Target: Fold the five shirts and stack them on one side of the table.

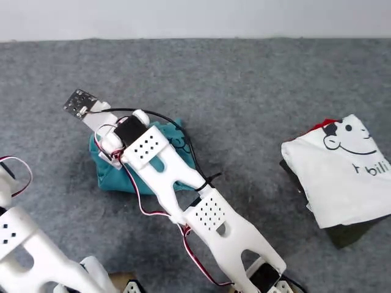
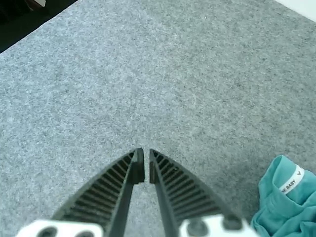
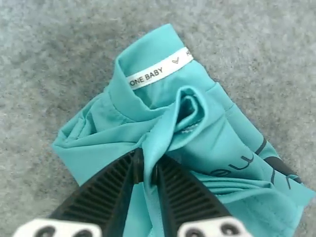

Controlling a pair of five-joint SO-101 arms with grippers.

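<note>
Grey felt tabletop [image 1: 244,91], right pincer [image 3: 146,170] clamping a fold of teal shirt [image 3: 197,133], left pincer [image 2: 143,165] closed empty, folded stack [image 1: 342,174] well apart.

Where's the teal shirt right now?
In the high view the teal shirt lies bunched left of centre on the table, under the right gripper, which pinches a fold; the folded stack sits far right.

A robotics lab bench, by the look of it: grey felt-like matting [image 3: 49,49] spreads under and ahead of the right gripper's [image 3: 146,170] jaws to a plain white wall [image 1: 195,18], and white printed arms [image 1: 177,177] carry bare wires [image 1: 194,259] and an exposed circuit board [image 1: 81,102].
</note>
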